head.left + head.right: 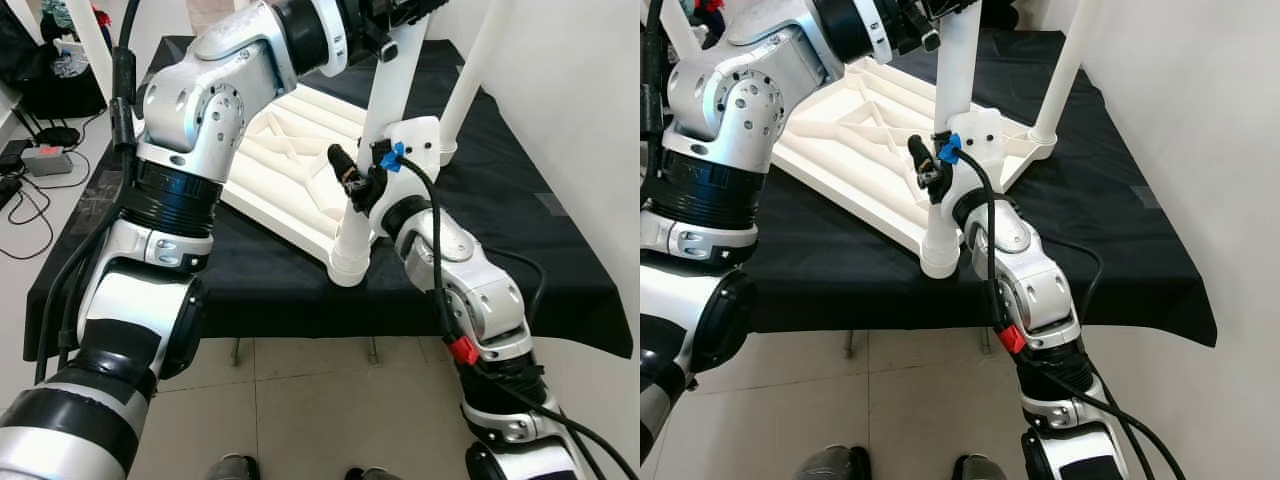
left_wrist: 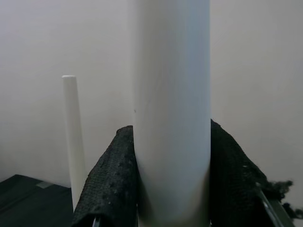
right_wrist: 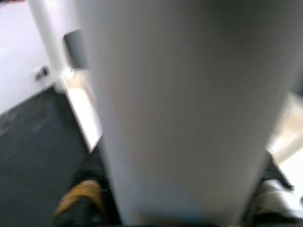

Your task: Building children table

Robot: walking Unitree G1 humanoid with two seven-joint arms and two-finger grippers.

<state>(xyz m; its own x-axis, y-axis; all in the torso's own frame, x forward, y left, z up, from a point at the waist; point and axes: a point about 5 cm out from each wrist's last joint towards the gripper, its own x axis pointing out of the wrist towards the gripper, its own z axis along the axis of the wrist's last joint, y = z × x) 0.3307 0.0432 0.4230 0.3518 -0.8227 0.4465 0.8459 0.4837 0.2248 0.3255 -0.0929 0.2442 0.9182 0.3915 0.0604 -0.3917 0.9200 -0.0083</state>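
**Left gripper clamped on one white table leg, right gripper open around it**

Nearest the camera, two shoes [image 1: 232, 468] stood on the tiled floor [image 1: 300, 400] just before the black-draped table [image 1: 520, 220].

At the table's near edge the right gripper [image 1: 352, 185] was at the lower part of an upright white leg [image 1: 378, 120], its black fingers [image 1: 342, 162] open around the tube just above the round socket [image 1: 350, 262] at the corner of the overturned white tabletop [image 1: 290, 160]. In the right wrist view the leg [image 3: 184, 109] sat blurred and very close, dark finger pads at either side of it, but the fingers were open wider than the tube's width.

Higher up the same leg, the left gripper [image 1: 385, 35] gripped it from the robot's left. The left wrist view showed the tube [image 2: 173, 109] squeezed between two black textured pads [image 2: 113, 184], touching on both sides with no gap.

The tabletop lay ribbed underside up on the black cloth, angled across it, with its near corner socket just short of the cloth's front edge.

Farther back, a second white leg [image 1: 478, 70] stood upright at another corner, leaning slightly toward the white wall [image 1: 580, 90]. Beyond the table on the robot's left, cables and a small box [image 1: 45, 158] lay on the floor.
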